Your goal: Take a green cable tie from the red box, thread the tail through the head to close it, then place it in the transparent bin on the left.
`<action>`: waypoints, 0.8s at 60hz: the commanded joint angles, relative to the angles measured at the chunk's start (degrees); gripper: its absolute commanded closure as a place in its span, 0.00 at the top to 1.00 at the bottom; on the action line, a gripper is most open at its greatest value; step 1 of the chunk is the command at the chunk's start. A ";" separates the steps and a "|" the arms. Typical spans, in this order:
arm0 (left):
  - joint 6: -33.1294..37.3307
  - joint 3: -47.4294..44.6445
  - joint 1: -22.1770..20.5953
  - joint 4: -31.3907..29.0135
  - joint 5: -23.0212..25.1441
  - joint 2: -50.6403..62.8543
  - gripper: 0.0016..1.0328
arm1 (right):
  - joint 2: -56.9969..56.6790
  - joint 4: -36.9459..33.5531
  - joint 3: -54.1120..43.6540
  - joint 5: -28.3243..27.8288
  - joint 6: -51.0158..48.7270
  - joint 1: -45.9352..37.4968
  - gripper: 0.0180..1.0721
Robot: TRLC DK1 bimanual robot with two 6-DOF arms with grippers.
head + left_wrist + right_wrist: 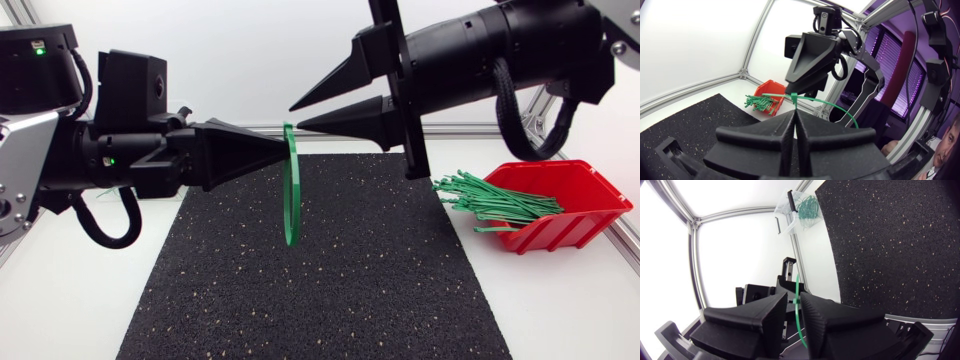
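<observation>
A closed loop of green cable tie (291, 195) hangs over the black mat, pinched near its top by my left gripper (283, 150), which is shut on it. In the left wrist view the tie (830, 102) curves away from the gripper (794, 112), its head just past the tips. My right gripper (297, 117) comes in from the upper right, its fingers slightly apart, tips beside the top of the loop. In the right wrist view the tie (798, 310) runs through the gap of that gripper (797, 302). The red box (565, 205) holds several green ties (490, 198).
The black speckled mat (330, 290) covers the middle of the table. The transparent bin (800, 207), with green ties inside, stands at the far corner in the right wrist view. The red box (771, 92) lies beyond the loop in the left wrist view.
</observation>
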 commanded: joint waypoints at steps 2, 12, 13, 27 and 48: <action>1.79 0.99 -1.52 0.06 -0.11 -2.09 0.03 | 1.83 -0.50 0.83 0.08 -3.67 -1.06 0.25; 1.87 1.17 -2.31 0.06 -0.11 -2.09 0.03 | 2.10 -0.50 0.74 -0.09 -4.73 -1.15 0.25; 1.87 1.17 -2.31 0.15 -0.11 -2.00 0.03 | 1.92 -0.50 0.74 -0.18 -4.73 -1.15 0.25; 2.05 0.55 -2.31 0.68 -0.02 -1.39 0.03 | 0.08 -0.59 0.56 -0.62 -4.11 -0.45 0.25; 2.05 0.90 -2.22 1.20 -0.02 -0.42 0.03 | -0.19 -0.59 0.04 -1.06 -3.76 0.78 0.24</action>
